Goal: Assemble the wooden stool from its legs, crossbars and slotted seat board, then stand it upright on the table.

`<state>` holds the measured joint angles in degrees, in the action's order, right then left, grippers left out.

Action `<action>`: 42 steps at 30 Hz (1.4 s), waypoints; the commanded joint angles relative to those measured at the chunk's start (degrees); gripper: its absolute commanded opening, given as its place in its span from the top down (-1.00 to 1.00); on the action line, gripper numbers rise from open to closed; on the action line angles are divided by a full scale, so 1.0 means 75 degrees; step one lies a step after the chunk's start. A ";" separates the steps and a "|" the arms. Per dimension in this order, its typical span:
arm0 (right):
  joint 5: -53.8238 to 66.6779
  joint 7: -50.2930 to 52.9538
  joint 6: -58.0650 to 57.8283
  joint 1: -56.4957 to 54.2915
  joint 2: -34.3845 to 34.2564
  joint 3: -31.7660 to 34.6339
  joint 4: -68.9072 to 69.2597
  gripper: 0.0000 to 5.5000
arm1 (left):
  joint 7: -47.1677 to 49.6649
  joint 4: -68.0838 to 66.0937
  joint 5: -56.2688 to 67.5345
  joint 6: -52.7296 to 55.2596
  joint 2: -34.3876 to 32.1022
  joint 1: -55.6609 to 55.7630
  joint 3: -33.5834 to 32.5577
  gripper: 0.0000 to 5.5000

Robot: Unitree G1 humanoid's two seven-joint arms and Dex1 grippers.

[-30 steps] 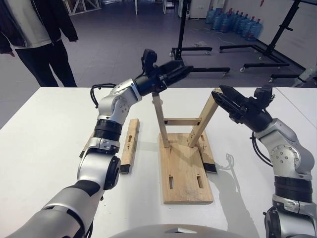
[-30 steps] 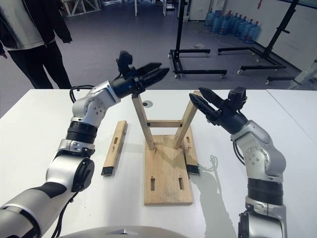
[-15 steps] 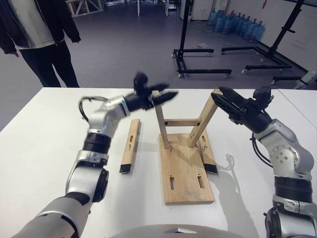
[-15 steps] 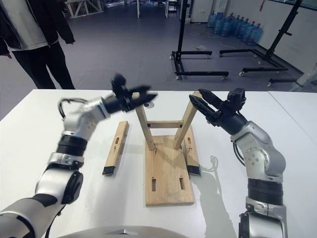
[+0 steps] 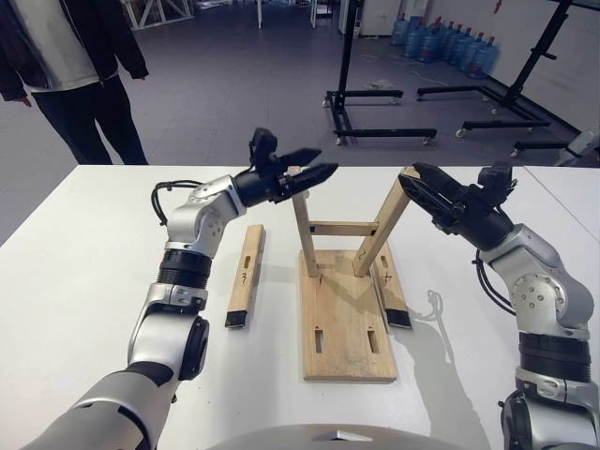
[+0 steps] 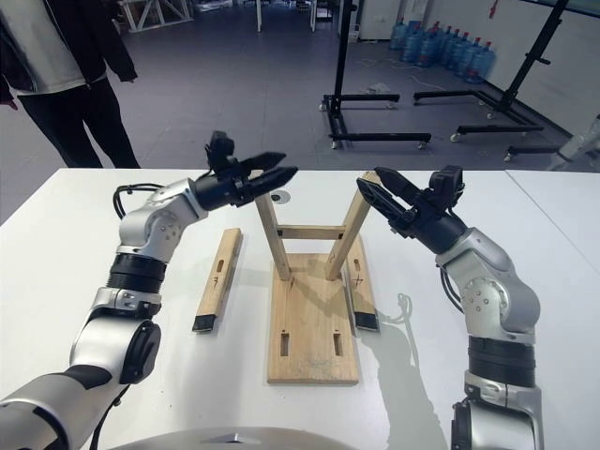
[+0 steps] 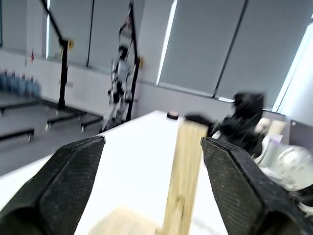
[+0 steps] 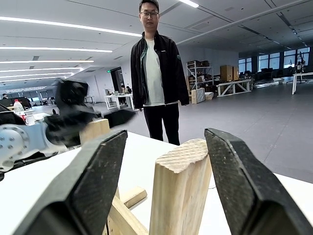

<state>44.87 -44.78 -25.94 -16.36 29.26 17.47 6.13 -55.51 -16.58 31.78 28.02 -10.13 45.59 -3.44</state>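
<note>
Left jaws: open and spread wide, hanging just over the top of the left leg (image 5: 305,225), at about 11 o'clock from the seat board's middle. I cannot tell whether I touch the wood.
Right jaws: open, one on each side of the right leg's (image 5: 384,225) top end, at about 1 o'clock from the board's middle, with a gap on one side only.
Seat board (image 5: 347,323): flat on the bench (image 5: 84,253) in front of me, its length running 12 to 6, with two bare slots in its 6 o'clock half.
Left leg: stands at the board's 12 o'clock end, top tilted toward 11.
Right leg: stands beside it, top tilted toward 1.
Crossbar (image 5: 342,228): level between the two legs, about halfway up.
Loose leg (image 5: 246,274): flat on the bench at the board's 9 o'clock, apart from it and roughly parallel, dark tip at the 6 o'clock end.
Wooden piece (image 5: 394,295): flat at the board's 3 o'clock, just beside its edge, dark tip toward 6.
</note>
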 commanded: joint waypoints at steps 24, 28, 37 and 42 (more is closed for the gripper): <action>-0.1740 0.4594 0.1734 0.1401 -0.2186 0.1091 0.0794 -0.05 | 0.3701 0.1509 -0.2111 -0.1153 -0.1759 -0.6475 -0.1804 -0.30; -0.1896 0.4716 0.1662 0.1852 -0.2442 0.0726 0.1077 -0.05 | 0.3858 0.1280 -0.2321 -0.1047 -0.1654 -0.6718 -0.1517 -0.30; -0.1837 0.4699 0.1471 0.1834 -0.2309 0.0642 0.1121 -0.05 | 0.4433 0.0494 -0.2485 -0.0587 -0.1651 -0.6742 -0.1406 0.09; -0.1776 0.4728 0.1431 0.1795 -0.2301 0.0668 0.1082 -0.05 | 0.4375 0.0452 -0.2600 -0.0760 -0.1682 -0.6786 -0.1108 0.38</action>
<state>31.06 -9.60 -14.40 -2.65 11.76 22.46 14.08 -22.27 -9.83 13.36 19.66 -23.69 -2.32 -14.14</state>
